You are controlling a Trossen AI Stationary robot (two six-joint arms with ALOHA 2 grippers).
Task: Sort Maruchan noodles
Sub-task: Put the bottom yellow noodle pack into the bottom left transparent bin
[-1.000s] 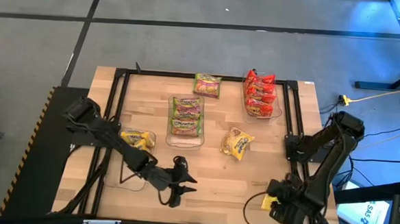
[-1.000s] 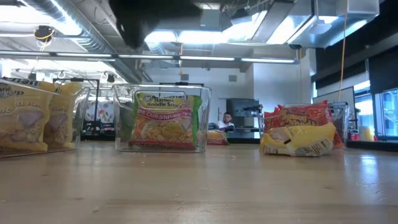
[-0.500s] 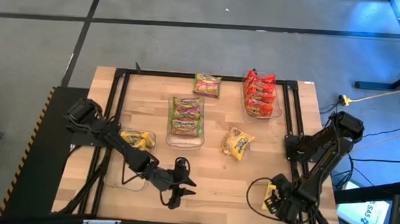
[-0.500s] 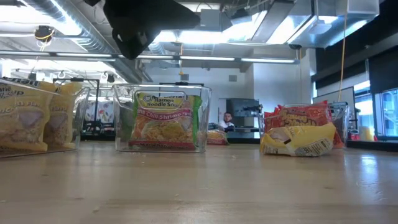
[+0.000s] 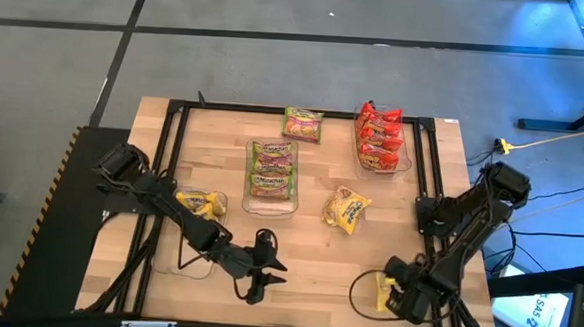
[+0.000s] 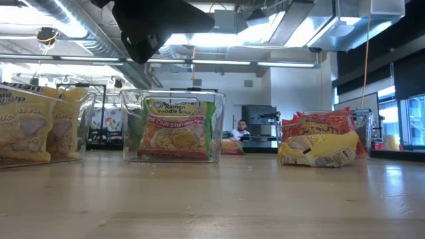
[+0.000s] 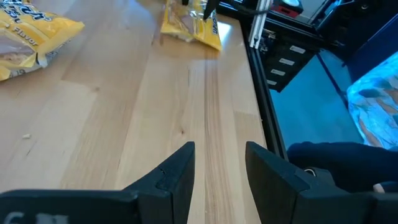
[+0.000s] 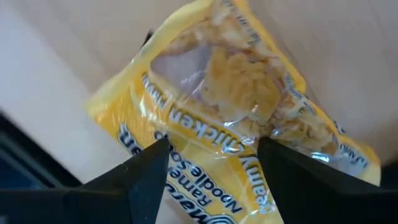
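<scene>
My right gripper (image 5: 393, 289) is open over a yellow Maruchan packet (image 5: 381, 291) near the table's near right corner. That packet fills the right wrist view (image 8: 211, 93) and shows far off in the left wrist view (image 7: 186, 23). My left gripper (image 5: 262, 267) is open over bare wood at the near edge, its fingers apart (image 7: 217, 174). A second loose yellow packet (image 5: 348, 209) lies flat right of centre. A green one (image 5: 302, 124) lies at the far edge. Other packets sit in clear bins. My right gripper holds its two fingers (image 8: 146, 177) apart above the yellow packet. The fingers come from above, pointing down (image 7: 208, 7). The packet shows crumpled below them, with the wood behind it; I cannot tell whether its lower edge touches the table.
Clear bins hold green packets (image 5: 272, 170), red packets (image 5: 380, 138) and yellow packets (image 5: 200, 204). The low view shows them as green (image 6: 176, 126), red (image 6: 325, 123) and yellow (image 6: 26, 126). A black frame rail (image 5: 426, 191) runs along the table's sides. Bare wood lies along the near edge.
My right gripper has moved down and stays open over the yellow packet. The cable loop beside it has shifted too.
</scene>
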